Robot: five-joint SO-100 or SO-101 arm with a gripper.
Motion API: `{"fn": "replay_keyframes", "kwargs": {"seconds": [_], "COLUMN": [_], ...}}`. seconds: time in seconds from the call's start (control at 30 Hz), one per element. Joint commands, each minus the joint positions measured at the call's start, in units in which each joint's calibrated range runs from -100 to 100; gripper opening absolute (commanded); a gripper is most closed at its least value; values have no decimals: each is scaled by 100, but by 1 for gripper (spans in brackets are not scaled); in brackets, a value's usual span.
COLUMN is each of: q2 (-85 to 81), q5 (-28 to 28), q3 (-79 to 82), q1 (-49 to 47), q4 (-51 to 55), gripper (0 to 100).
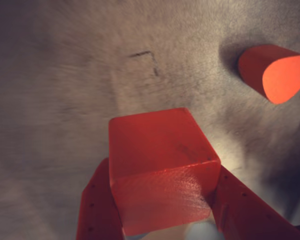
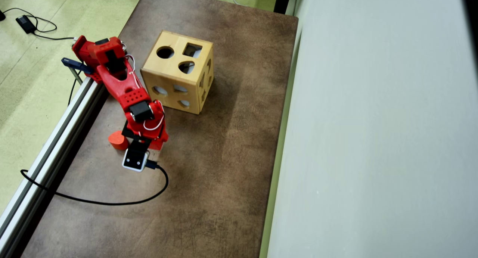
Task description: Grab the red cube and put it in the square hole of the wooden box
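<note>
The red cube (image 1: pixel 160 160) fills the lower middle of the wrist view, pinched on its left and right faces by the two red fingers of my gripper (image 1: pixel 162 170), which is shut on it. The brown table behind it is blurred. In the overhead view the arm's wrist (image 2: pixel 143 116) and its camera cover the gripper and the cube. The wooden box (image 2: pixel 164 77) stands on the table just up and to the right of the wrist. Its top face holds the square hole (image 2: pixel 192 50), a round hole (image 2: pixel 165 52) and a teardrop-like hole (image 2: pixel 186 67).
An orange-red rounded block (image 1: pixel 275 72) (image 2: pixel 118 140) lies beside the gripper, to its left in the overhead view. A black cable (image 2: pixel 112 202) loops over the table below the wrist. A metal rail (image 2: pixel 56 138) runs along the table's left edge, and a pale wall (image 2: pixel 373 138) along its right.
</note>
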Motion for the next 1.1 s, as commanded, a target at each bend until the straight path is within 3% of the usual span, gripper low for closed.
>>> {"fn": "replay_keyframes", "kwargs": {"seconds": [0.0, 0.4, 0.7, 1.07], "q2": [-972, -2110, -3706, -4437], "q5": [-225, -1289, -1343, -1490], "q3": [-145, 231, 2279, 3934], "q1": [-250, -1513, -2368, -2487], "q4": [81, 81, 65, 73], "gripper": [3, 3, 3, 3]}}
